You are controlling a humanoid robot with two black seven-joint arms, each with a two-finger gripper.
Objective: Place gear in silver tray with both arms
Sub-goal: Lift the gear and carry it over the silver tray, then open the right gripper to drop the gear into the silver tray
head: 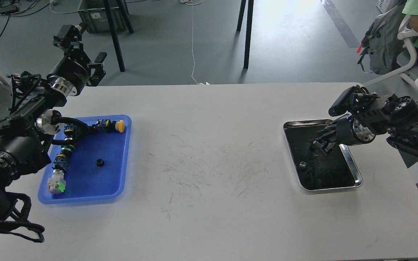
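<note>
The silver tray sits on the right side of the desk, with its long side running from far to near. The right pincer hangs over the far half of the tray, pointing left and a bit down. It looks dark and small, but its fingers are partly open, and I cannot tell if they hold anything.

A tiny pale bit lies on the dark tray bottom, just near and left of the right pincer (it may be the gear, but it is too small to be sure).

Far off on the left side is a blue tray with button parts and a small black ring. The left pincer is up high beyond the far edge of the desk, with its fingers spread apart and nothing between them.

I think the left arm is the nearer one for anything in the blue tray, and the right arm for the silver tray.
</note>
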